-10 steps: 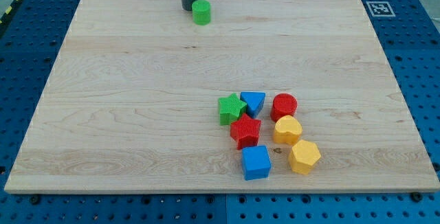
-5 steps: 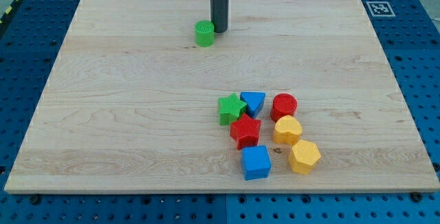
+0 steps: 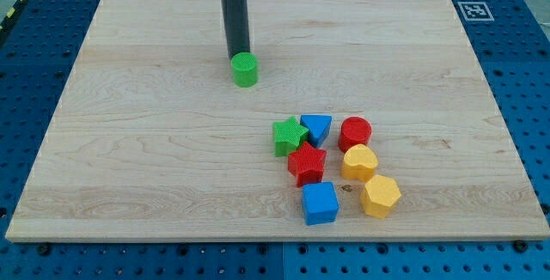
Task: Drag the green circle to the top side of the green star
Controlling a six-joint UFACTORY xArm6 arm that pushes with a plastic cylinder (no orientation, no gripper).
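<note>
Touching the board just above the green circle (image 3: 245,70), my tip (image 3: 237,57) sits against that block's upper-left edge; as a plain rod it has nothing to spread or pinch. Well below my tip and toward the view's right lies the green star (image 3: 290,136), apart from the circle. Clustered beside the star, farther from my tip, are a blue triangle (image 3: 317,128), red circle (image 3: 354,133), red star (image 3: 307,163), two yellow blocks (image 3: 359,162) (image 3: 380,196) and a blue cube (image 3: 320,203).
</note>
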